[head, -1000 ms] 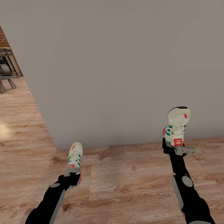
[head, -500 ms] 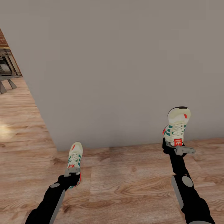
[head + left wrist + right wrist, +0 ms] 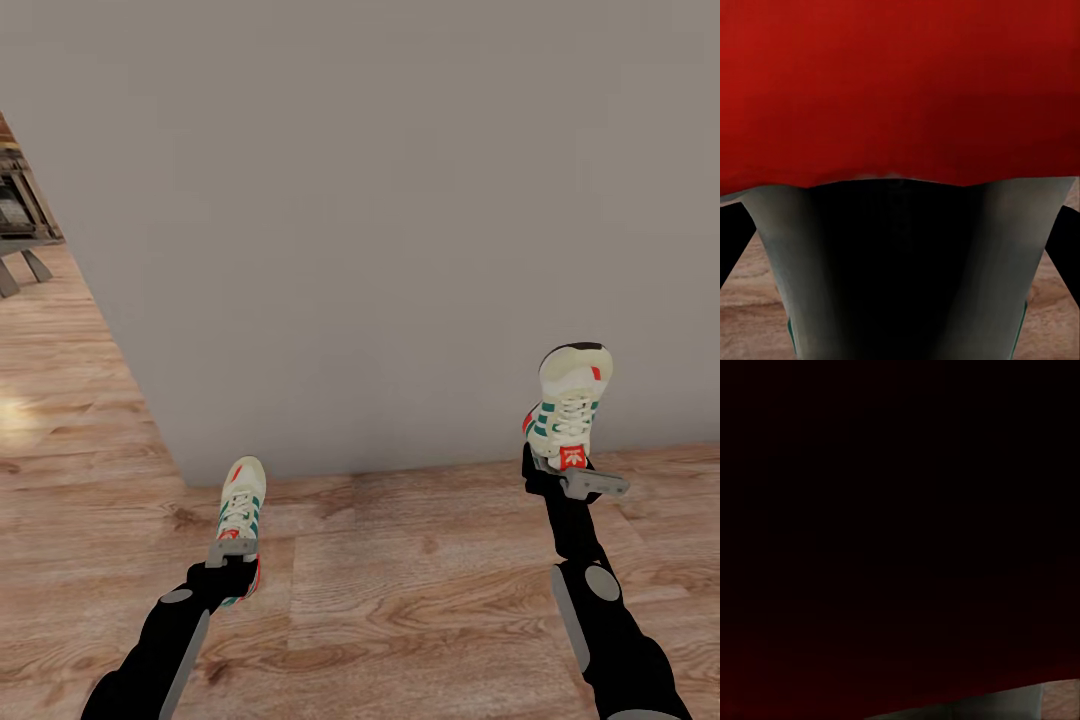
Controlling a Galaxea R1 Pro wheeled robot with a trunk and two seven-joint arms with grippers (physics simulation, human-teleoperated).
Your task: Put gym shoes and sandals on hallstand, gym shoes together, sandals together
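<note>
Left gripper point(image 3: 232, 553) clamped on left gym shoe point(image 3: 241, 500), lower left of frame. Right gripper point(image 3: 566, 470) clamped on right gym shoe point(image 3: 569, 400), right of centre, toe up. Both clear of corridor floor point(image 3: 400, 560). Grey wall point(image 3: 380, 220) near ahead. Risk: raised toe bumps wall, shoe slips from heel grip.

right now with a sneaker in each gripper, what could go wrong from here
1. Each gripper pinches only a heel: the left gripper holds the left sneaker and the right gripper holds the right sneaker, so a jolt could tip either out.
2. The grey wall stands close ahead; the raised right sneaker might hit it.
</note>
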